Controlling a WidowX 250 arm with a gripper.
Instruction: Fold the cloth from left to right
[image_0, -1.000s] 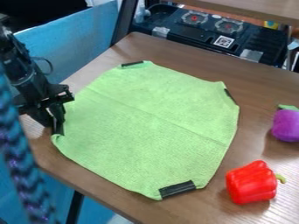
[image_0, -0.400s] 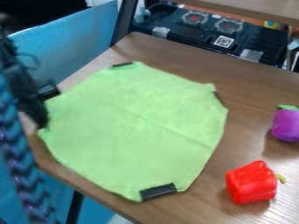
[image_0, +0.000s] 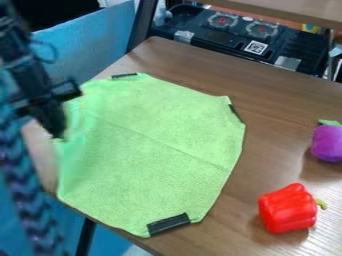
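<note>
Camera view shows angular, textured green cloth (image_0: 157, 150) on a woodgrain table (image_0: 277, 135).

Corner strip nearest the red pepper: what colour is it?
The strip is black, seen in the camera view.

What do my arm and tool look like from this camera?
The arm is black, built of jointed, angular segments, with a thin dark cable looping off its side. The tool is black too, below a wide crosspiece. I can't make out markings.
</note>
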